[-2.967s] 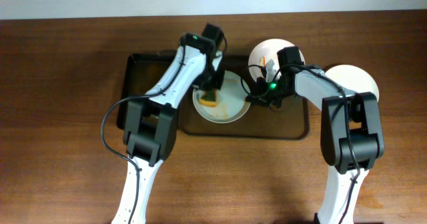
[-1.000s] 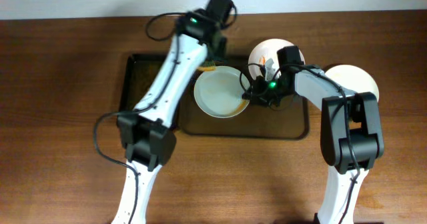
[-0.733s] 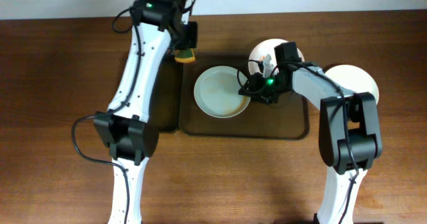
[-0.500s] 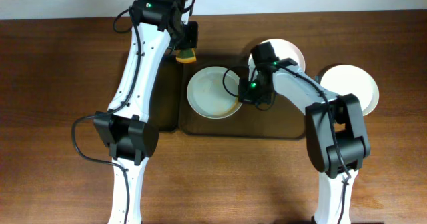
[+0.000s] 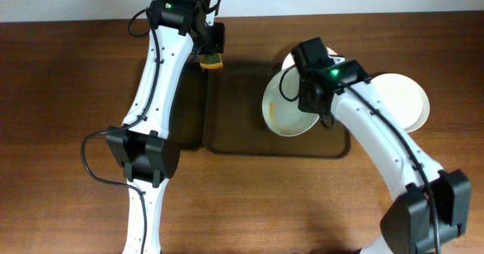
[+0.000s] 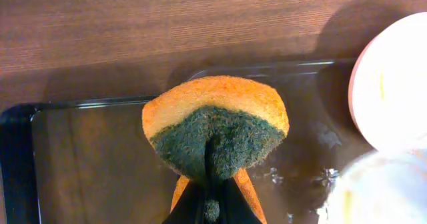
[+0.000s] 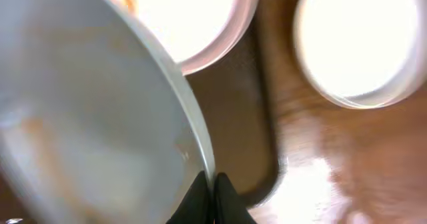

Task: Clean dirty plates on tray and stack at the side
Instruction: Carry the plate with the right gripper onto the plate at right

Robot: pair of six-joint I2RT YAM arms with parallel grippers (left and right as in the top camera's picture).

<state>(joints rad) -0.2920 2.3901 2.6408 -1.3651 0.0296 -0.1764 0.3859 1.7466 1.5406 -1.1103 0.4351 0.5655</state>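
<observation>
From overhead, the right pincer [image 5: 301, 94] was clamped on the rim of the lifted plate [image 5: 286, 112]. It held the plate tilted above the right half of the brown tray [image 5: 242, 137], overlapping a second plate [image 5: 333, 56] behind it. The plain plate [image 5: 399, 99] sat on the surface [image 5: 68, 133] just beyond the tray's right end. A faint orange smear showed along the lifted plate's lower edge, so stacking it as it was would likely soil the plain plate. The left pincer [image 5: 212, 54] hung at the tray's far left corner, closed on an orange sponge [image 5: 213, 63], well apart from the plates. In the left wrist view, the left pincer [image 6: 212, 187] pinched the sponge [image 6: 217, 127] at its green scouring face above the brown tray [image 6: 100, 164]; so small a bite could let the sponge drop. In the right wrist view, the right pincer [image 7: 212, 187] gripped only the thin rim of the lifted plate [image 7: 87, 117]. Such a narrow hold on a slick, tilted dish could let it pivot or slip. It might then strike the second plate [image 7: 187, 17] or the brown tray [image 7: 257, 117] before reaching the plain plate [image 7: 360, 41].
</observation>
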